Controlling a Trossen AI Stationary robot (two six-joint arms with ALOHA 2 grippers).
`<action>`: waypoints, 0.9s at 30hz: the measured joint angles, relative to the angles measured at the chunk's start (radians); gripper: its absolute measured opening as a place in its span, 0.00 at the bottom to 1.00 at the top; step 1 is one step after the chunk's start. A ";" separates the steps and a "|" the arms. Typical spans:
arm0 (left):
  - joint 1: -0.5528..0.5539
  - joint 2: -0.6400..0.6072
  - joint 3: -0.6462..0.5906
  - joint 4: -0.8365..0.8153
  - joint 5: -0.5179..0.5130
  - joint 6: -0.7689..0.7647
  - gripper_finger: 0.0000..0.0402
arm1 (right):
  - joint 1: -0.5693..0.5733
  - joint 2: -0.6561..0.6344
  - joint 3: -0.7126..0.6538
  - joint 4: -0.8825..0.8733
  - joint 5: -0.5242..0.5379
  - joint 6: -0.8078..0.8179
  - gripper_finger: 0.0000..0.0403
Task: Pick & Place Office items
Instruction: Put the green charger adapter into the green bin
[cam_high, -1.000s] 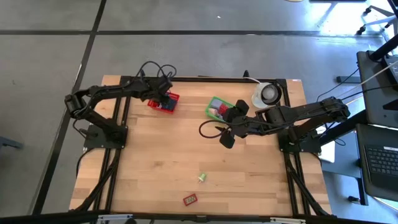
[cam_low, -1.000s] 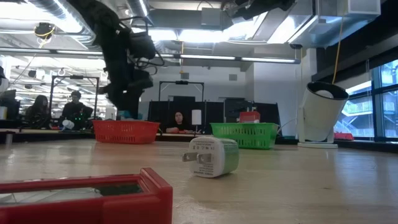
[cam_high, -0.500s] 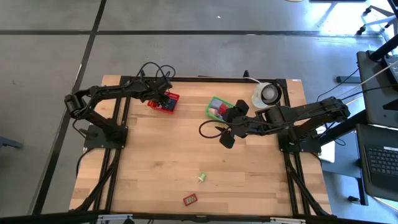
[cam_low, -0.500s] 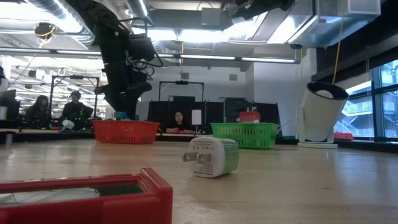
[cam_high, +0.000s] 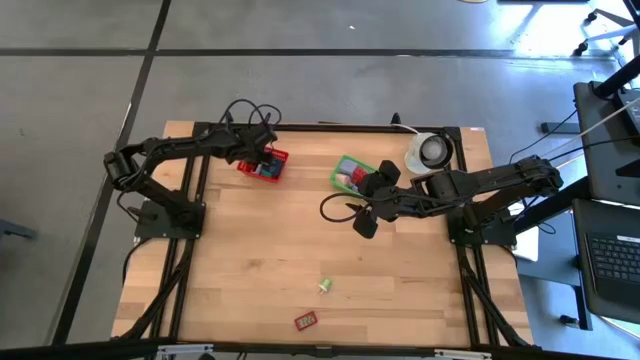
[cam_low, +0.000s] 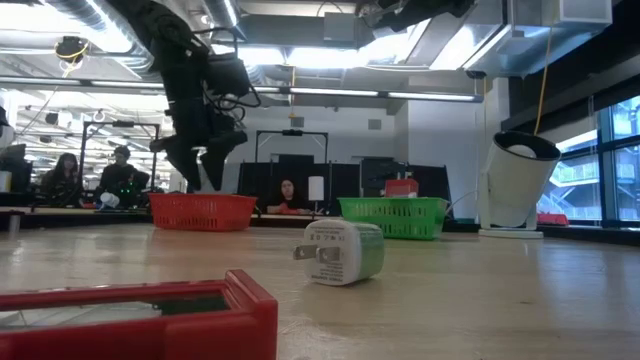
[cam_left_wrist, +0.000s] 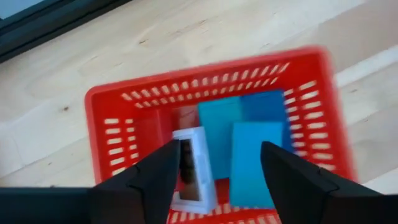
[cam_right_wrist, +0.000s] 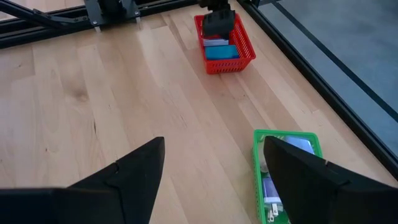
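Observation:
My left gripper (cam_high: 262, 160) hangs open just above the red mesh basket (cam_left_wrist: 211, 68) at the table's far left, touching nothing; the low view shows its fingers (cam_low: 200, 165) spread over the basket (cam_low: 203, 210). Blue blocks (cam_left_wrist: 249, 143) and a white piece (cam_left_wrist: 196, 168) lie inside. My right gripper (cam_high: 365, 215) waits open above the table's middle (cam_right_wrist: 214, 168), near the green basket (cam_high: 352, 173), which holds a few small pieces. A white-and-green plug block (cam_high: 326, 286) (cam_low: 340, 250) and a flat red piece (cam_high: 306, 321) (cam_low: 130, 315) lie on the near part of the table.
A white lamp stands at the far right corner, beside the green basket (cam_low: 393, 215). Black cables loop near both arms. Bare wood spreads between the baskets and the two loose pieces. People sit in the room beyond the table.
The left gripper has opened above the red basket; in the low view its fingers now stand apart where they were together before. The right arm has kept still.

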 joint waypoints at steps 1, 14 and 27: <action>0.000 0.000 0.011 0.000 0.011 -0.007 0.56 | 0.000 0.000 0.000 0.000 0.000 0.000 0.69; -0.138 -0.084 0.209 0.003 0.375 -0.126 0.54 | 0.000 0.000 0.000 0.035 0.000 0.000 0.69; -0.704 -0.177 0.205 0.002 0.101 -0.373 0.49 | 0.000 0.000 0.000 0.168 0.082 -0.001 0.69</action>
